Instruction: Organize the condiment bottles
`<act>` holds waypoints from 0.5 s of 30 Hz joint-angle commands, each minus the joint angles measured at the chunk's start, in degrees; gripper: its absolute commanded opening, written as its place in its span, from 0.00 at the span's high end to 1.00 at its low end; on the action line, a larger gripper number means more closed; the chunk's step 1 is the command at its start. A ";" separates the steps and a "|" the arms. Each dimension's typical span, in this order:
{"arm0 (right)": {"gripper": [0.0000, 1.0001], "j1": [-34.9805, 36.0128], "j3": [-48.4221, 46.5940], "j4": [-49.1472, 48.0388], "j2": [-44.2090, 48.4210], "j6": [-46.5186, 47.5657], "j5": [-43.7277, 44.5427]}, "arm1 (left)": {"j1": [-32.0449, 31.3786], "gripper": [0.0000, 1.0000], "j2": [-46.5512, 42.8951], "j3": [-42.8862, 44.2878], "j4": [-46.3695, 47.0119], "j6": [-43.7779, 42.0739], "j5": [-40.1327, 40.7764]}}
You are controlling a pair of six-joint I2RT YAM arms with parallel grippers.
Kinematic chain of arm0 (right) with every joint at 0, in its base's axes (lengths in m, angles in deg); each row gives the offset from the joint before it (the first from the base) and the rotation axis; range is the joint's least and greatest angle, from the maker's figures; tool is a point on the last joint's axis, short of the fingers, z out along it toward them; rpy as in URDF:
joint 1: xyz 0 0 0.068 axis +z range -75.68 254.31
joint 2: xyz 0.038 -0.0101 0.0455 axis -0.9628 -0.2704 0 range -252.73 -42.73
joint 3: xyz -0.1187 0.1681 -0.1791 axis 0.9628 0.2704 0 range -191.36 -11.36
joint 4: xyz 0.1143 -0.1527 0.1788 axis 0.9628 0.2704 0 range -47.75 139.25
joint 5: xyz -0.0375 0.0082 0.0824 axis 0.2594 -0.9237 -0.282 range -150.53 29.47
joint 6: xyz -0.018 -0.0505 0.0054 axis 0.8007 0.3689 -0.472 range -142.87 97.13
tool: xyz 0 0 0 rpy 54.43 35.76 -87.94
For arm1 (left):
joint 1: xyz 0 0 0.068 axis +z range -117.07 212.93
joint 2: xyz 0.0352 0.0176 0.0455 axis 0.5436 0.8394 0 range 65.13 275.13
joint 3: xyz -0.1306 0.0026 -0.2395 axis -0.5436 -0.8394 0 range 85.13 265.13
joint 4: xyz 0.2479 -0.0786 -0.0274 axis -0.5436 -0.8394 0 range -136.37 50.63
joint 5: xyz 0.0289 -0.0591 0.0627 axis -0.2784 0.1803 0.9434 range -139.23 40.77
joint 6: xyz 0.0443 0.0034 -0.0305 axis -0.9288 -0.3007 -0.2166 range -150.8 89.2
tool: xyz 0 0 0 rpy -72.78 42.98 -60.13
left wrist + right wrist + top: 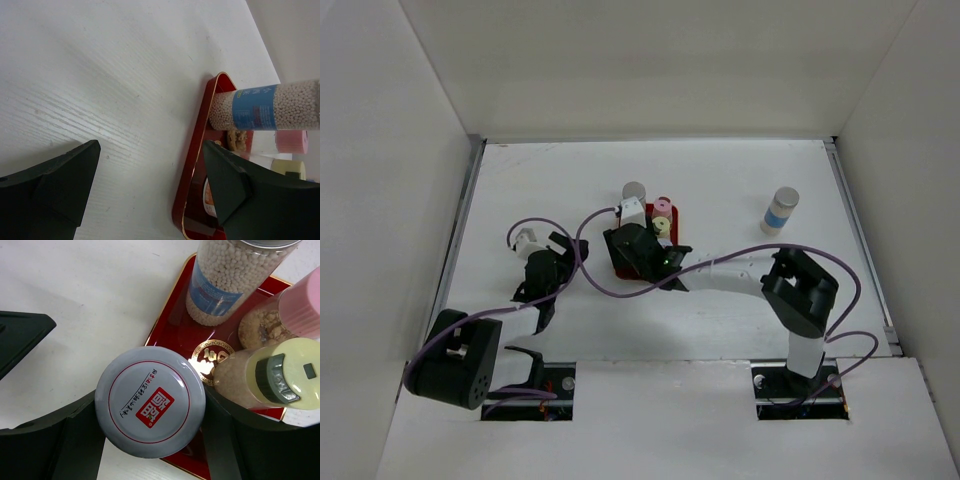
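Observation:
A flat red tray (676, 219) holds a tall grey-capped bottle with a blue label (634, 191), a pink-capped bottle (663, 205) and a yellow-green-capped shaker (661, 225). My right gripper (638, 250) is shut on a short silver-lidded jar (150, 401) over the tray's (172, 325) near left corner, beside the shaker (280, 377), pink-capped bottle (302, 305) and tall bottle (225, 280). My left gripper (150, 185) is open and empty, left of the tray's rim (192, 170). A second tall blue-labelled bottle (780, 210) stands alone at the right. I see part of a second silver-lidded jar in the tray.
White walls enclose the table on three sides. My left arm (545, 270) sits close to the tray's left side. The right arm's cable (740, 252) loops across the table in front of the tray.

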 commanded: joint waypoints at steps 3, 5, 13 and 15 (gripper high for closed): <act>0.39 0.92 1.32 -8.78 1.09 -1.93 3.80 | -0.48 0.17 0.67 1.05 3.60 0.60 -1.56; 0.38 0.92 2.46 -9.13 1.01 -3.16 3.63 | -0.74 0.17 0.67 1.14 3.69 0.60 -1.12; 0.30 0.92 3.26 -9.13 -0.05 -4.39 2.31 | -1.01 0.17 0.41 1.14 3.69 0.42 -1.03; 0.23 0.92 3.26 -9.13 0.30 -4.40 2.31 | -1.01 0.17 0.67 1.23 3.69 0.42 -1.56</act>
